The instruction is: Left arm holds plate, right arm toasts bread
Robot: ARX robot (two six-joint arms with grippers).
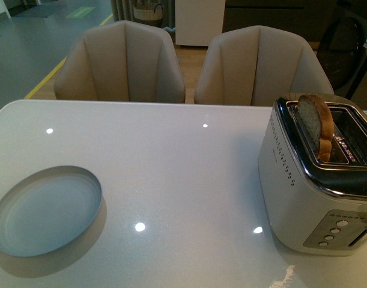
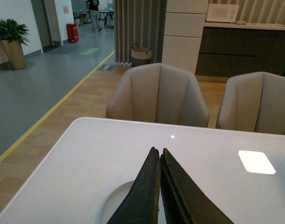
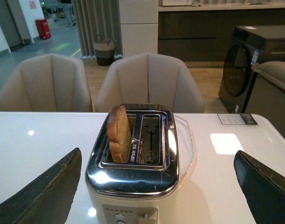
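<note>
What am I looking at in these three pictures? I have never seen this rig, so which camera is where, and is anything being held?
This is a two-armed robot at a white table. The front view comes from a camera on its body; no arm shows there. It shows a grey-blue plate lying empty and a toaster with a slice of bread standing up out of one slot. The other two pictures come from wrist cameras. The left gripper is shut and empty above the plate. The right gripper is wide open, facing the toaster. Nothing is held.
</note>
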